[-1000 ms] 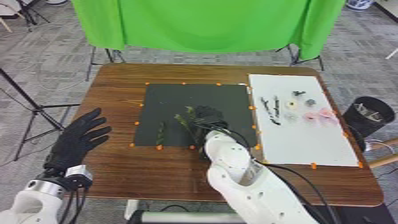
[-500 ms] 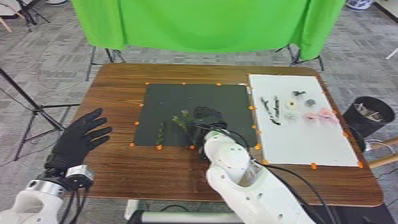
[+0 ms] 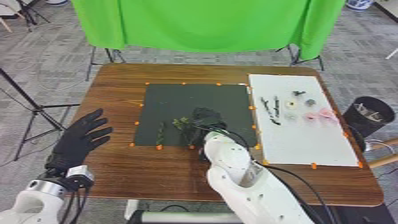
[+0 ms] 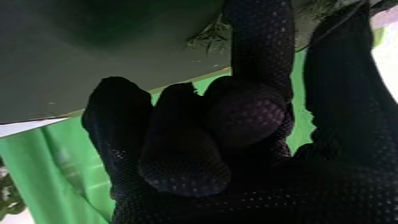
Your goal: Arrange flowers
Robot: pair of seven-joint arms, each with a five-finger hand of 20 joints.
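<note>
In the head view, my right hand (image 3: 209, 119) is over the right part of the black mat (image 3: 178, 94). A leafy green sprig (image 3: 182, 123) sticks out from its left side, with its other end hidden by the glove. A narrow green sprig (image 3: 161, 134) lies on the mat farther left. In the right wrist view, the right hand (image 4: 244, 115) has several fingers curled, and a thin stem runs between its long finger and thumb; green leaves (image 4: 211, 37) show beside that finger. My left hand (image 3: 75, 140) is at the table's left edge, fingers straight.
A white sheet (image 3: 306, 145) on the right holds dark stems (image 3: 275, 112), pink flowers (image 3: 327, 115), a pale flower (image 3: 290, 105) and small grey-green pieces (image 3: 310, 102). Orange markers edge the mat and sheet. A black bin (image 3: 369, 112) stands beyond the table's right edge.
The leafy sprig at my right hand has tilted, its leafy end swinging left and toward the robot. The right hand has shifted slightly; the left hand has stayed still.
</note>
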